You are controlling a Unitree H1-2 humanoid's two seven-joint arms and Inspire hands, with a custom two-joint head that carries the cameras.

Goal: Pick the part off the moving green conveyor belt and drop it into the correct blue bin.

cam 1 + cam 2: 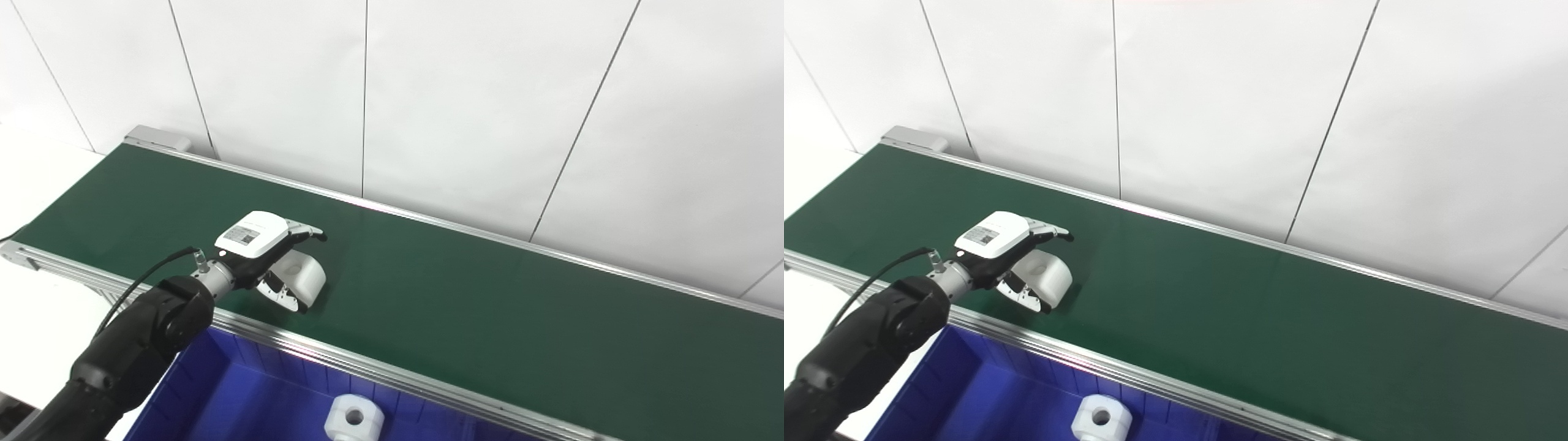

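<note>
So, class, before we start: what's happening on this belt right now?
The robot's left hand reaches over the green conveyor belt and is cupped around a white part, fingers above it and thumb below. Whether the part has left the belt yet is unclear. Another white part with a hole already lies in the blue bin at the belt's near edge. The right hand isn't in view.

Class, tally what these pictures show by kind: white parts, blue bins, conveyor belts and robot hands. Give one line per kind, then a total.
White plastic parts: 2, one at the left hand, one in the bin
Blue plastic bins: 1
Green conveyor belts: 1
Robot hands: 1, the left hand
Total: 5
</note>
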